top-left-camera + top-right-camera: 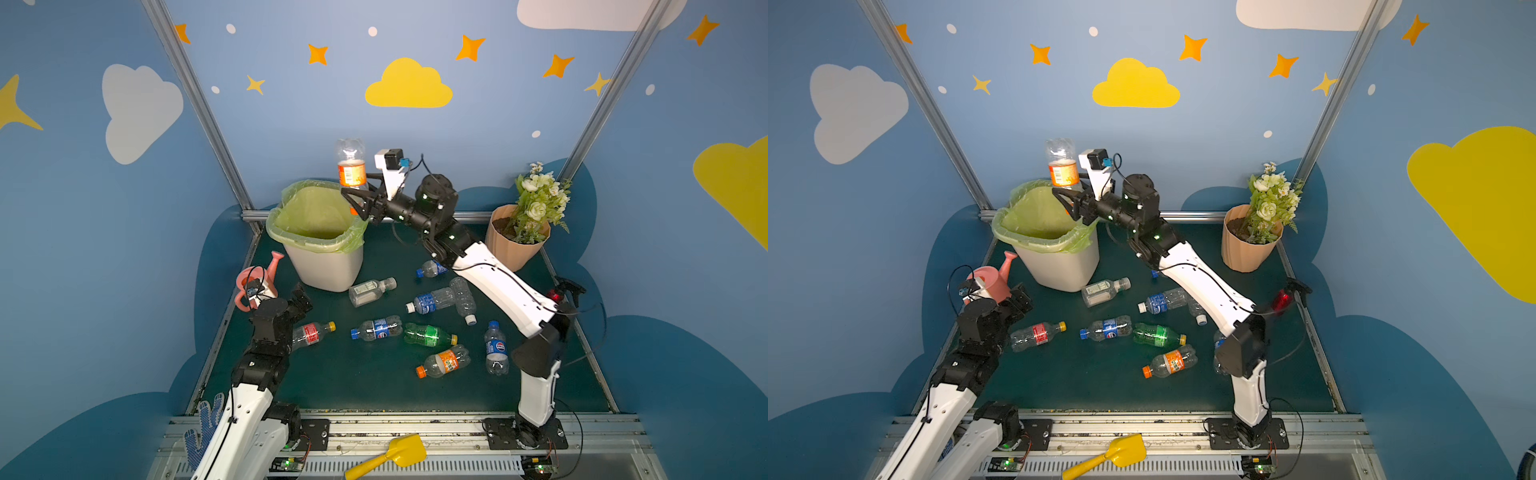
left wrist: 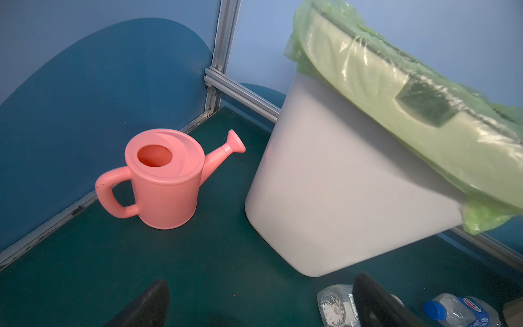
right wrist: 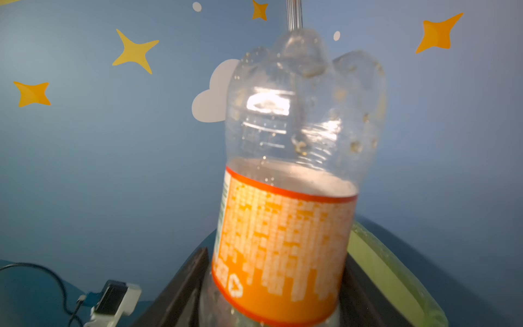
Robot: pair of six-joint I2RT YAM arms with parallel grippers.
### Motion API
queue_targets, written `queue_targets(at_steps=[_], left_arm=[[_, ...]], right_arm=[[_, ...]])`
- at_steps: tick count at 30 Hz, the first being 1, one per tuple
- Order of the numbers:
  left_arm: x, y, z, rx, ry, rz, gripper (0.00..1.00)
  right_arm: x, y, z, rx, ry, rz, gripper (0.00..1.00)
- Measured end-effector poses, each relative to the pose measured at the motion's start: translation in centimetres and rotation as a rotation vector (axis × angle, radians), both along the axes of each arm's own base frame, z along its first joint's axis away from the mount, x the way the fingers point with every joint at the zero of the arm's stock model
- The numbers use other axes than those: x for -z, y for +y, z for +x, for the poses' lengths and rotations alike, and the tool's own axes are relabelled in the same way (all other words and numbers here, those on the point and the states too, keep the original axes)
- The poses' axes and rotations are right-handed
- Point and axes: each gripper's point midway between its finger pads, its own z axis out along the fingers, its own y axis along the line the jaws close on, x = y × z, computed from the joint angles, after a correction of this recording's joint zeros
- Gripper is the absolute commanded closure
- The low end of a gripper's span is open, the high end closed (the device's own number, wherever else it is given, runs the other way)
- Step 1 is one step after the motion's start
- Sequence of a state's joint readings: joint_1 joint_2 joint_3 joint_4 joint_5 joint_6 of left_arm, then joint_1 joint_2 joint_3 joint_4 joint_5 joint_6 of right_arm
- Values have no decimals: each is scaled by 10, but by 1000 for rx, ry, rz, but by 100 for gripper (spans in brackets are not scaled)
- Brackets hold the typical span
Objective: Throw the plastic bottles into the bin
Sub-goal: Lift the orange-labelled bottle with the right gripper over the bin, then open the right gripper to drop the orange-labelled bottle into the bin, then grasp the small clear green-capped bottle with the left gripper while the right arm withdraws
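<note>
My right gripper (image 1: 359,198) (image 1: 1069,199) (image 3: 277,254) is raised over the back right rim of the bin (image 1: 291,239) (image 1: 1017,232). It is shut on a clear bottle with an orange label (image 1: 351,166) (image 1: 1062,166) (image 3: 285,235), held upside down with its base up. The label is blurred in the right wrist view. Several more plastic bottles lie on the green table, among them a green one (image 1: 428,334) and a red-labelled one (image 1: 311,332). My left gripper (image 1: 301,299) (image 1: 1021,299) (image 2: 261,283) is open and empty, low beside the bin's white wall (image 2: 325,184).
A pink watering can (image 1: 257,278) (image 2: 164,181) stands in the back left corner. A peach flowerpot with flowers (image 1: 515,241) is at the back right, with a red spray bottle (image 1: 561,293) near it. A yellow shovel (image 1: 390,455) and a dotted glove (image 1: 203,428) lie at the front rail.
</note>
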State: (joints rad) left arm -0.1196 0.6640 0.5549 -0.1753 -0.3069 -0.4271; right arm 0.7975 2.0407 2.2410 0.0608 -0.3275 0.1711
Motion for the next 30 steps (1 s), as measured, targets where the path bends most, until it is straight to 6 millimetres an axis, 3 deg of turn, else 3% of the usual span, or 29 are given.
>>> queue_targets(at_steps=[2,5,8,11,13,15,17,19,21,22,24,25,27,30], left_arm=[[0,-1,1,5,-4,-2,0],[0,-2,1,11,-3,-4,0],[0,-3,1,17,-1,-2,0],[1,-5,1,32,2,-3,0],[0,-8,1,53,1,1,0],[-2,-13,2,86,-4,2,0],[-3,-20,4,127,-6,4,0],[-2,-25,4,159,-2,9,0],[-2,-31,4,192,4,23,0],[-2,-36,4,214,6,34,0],[-6,-46,4,260,4,63,0],[-9,-52,3,286,1,81,0],[-17,-65,2,341,-9,122,0],[-28,-89,2,430,-14,206,0]], right_arm=[[20,21,22,-4,33,-37,24],[68,41,48,4,104,-134,7],[111,39,56,34,177,-258,3],[118,16,44,74,194,-329,3],[98,-8,27,103,166,-329,3],[56,-35,11,143,90,-275,3],[-1,-68,-11,186,-17,-184,3],[-41,-101,-29,232,-100,-105,3],[-55,-128,-39,273,-141,-56,3],[-52,-139,-40,292,-146,-47,3],[-35,-154,-36,328,-135,-48,3],[-17,-159,-29,348,-111,-61,3],[29,-165,-11,382,-36,-112,3],[115,-179,12,446,122,-216,3]])
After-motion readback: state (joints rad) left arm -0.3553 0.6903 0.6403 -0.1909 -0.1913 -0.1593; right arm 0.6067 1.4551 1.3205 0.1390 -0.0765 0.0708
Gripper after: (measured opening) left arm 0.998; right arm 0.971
